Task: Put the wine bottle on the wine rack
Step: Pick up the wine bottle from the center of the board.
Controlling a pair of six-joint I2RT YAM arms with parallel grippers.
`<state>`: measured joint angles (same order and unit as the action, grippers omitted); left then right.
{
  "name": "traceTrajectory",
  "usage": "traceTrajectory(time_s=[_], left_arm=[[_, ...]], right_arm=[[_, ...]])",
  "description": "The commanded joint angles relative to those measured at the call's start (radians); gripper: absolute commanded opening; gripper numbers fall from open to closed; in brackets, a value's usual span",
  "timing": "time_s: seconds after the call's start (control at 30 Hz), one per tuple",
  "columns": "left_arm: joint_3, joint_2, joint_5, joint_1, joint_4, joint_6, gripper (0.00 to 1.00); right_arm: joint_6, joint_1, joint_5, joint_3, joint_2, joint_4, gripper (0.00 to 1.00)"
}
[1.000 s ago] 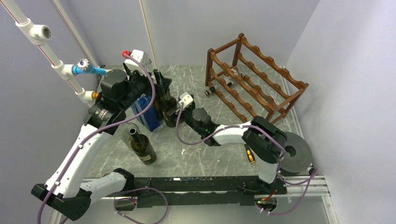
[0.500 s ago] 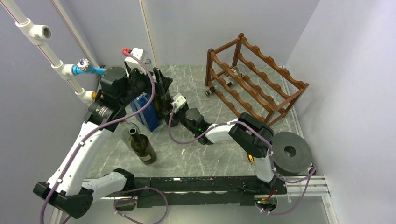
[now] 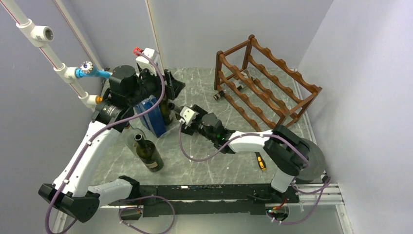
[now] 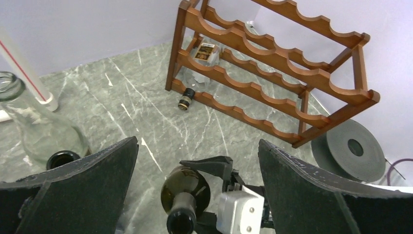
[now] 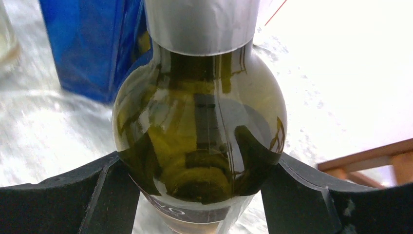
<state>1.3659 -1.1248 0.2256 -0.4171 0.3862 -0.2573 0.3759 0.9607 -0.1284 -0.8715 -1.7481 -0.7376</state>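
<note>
Table: grey-green marbled top (image 3: pixel 209 163); arm bases at near edge.
Near L: dark bottle (image 3: pixel 148 155) upright, mouth open. Clear glass bottle (image 3: pixel 127 138) just behind it, to the L.
Near R: grey disc w/ centre hole (image 4: pixel 355 148), partly hidden by R arm's elbow in top view. Small orange tool (image 3: pixel 261 162) lies flat on the table just L of it.
R gripper (image 5: pixel 197 168): reaches L across mid-table, low. Fingers (image 5: pixel 73 195) press on both sides of the wine bottle just under its shoulder, holding it; jaws stand part-way apart around the glass.
Wine bottle (image 5: pixel 199 126): dark green, tilted with its neck to the L, L of centre, just R of the blue box. Not on the rack, well apart from it.
Blue box (image 3: pixel 152 117): upright, just L of the wine bottle; can't tell if they touch.
L gripper (image 4: pixel 196 146): above the wine bottle's mouth, pointing nearly level. Fingers (image 4: pixel 97 180) spread wide, clear of the bottle.
Wine rack (image 3: pixel 265 83): dark red-brown wood, scalloped rails in tiers, far R, set at an angle by the R wall. Clear bottle (image 4: pixel 199 78) lies in the bottom tier, capped neck poking out on the L side.
Far L: white pipe (image 3: pixel 53 56) w/ blue fitting along the L wall.
</note>
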Motion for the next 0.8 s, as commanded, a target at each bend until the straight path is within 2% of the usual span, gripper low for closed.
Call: traceTrajectory(time_s=[0.0, 0.13, 0.27, 0.43, 0.57, 0.77], left_arm=[[0.066, -0.032, 0.083, 0.005, 0.001, -0.035, 0.99], [0.082, -0.052, 0.128, -0.009, 0.011, -0.06, 0.99], [0.11, -0.04, 0.065, -0.063, 0.128, -0.058, 0.97], [0.096, 0.033, 0.076, -0.063, 0.327, -0.099, 0.97], [0.177, -0.003, 0.174, -0.063, 0.502, -0.077, 0.9], [0.168, -0.082, 0.398, -0.063, 0.592, -0.036, 0.85]], right_arm=[[0.306, -0.002, 0.025, 0.024, 0.174, 0.091, 0.0], [0.411, -0.008, 0.045, 0.051, 0.279, 0.217, 0.0], [0.468, -0.007, 0.038, 0.073, 0.37, 0.289, 0.0], [0.521, -0.007, 0.033, 0.093, 0.467, 0.364, 0.0], [0.573, -0.007, 0.013, 0.093, 0.515, 0.397, 0.0], [0.58, -0.005, 0.029, 0.08, 0.58, 0.427, 0.0]])
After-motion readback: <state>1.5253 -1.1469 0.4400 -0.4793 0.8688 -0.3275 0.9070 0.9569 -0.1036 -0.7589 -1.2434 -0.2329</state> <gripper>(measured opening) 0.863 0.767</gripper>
